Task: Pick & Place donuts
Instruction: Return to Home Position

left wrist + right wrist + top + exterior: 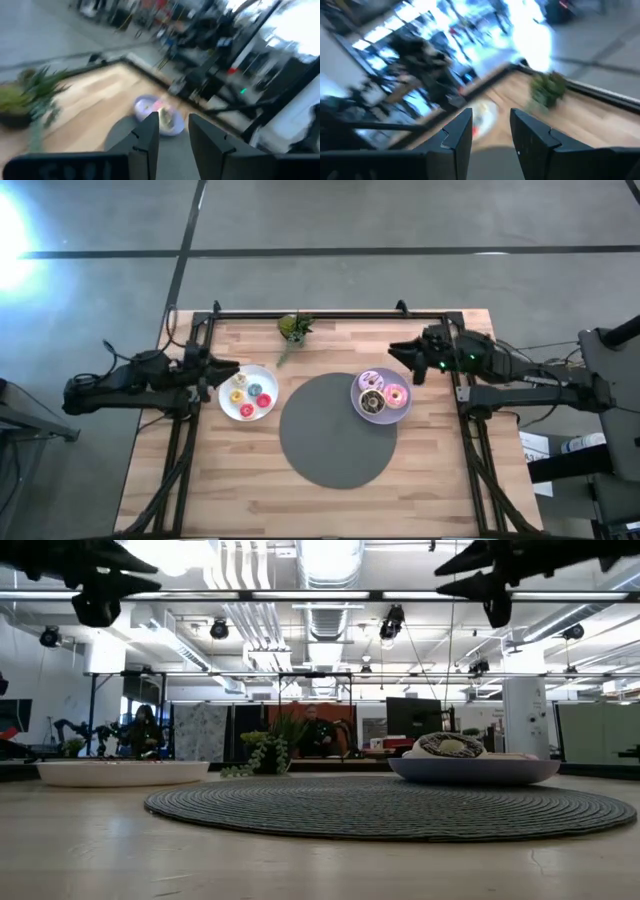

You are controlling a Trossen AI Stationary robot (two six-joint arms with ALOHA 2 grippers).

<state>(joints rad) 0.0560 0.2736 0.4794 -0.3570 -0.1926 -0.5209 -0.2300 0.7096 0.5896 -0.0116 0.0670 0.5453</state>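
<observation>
In the high view three larger donuts, a pink one (pixel 396 395), a pale lavender one (pixel 371 380) with dark drizzle and a dark brown one (pixel 372 402), lie on a lavender plate (pixel 362 411) that overlaps the grey mat's far right part. Several tiny yellow and red donuts (pixel 250 393) lie on a white plate (pixel 231 407) left of the mat. My left gripper (pixel 232 368) hangs open in the air above the white plate's left rim. My right gripper (pixel 396 353) hangs open just beyond the lavender plate's far right side. Each is empty.
A round grey woven mat (pixel 335 430) fills the table's middle. A small green plant (pixel 294 328) stands near the far edge. A black frame (pixel 330 314) runs along the far and side edges. The near part of the wooden table is bare wood.
</observation>
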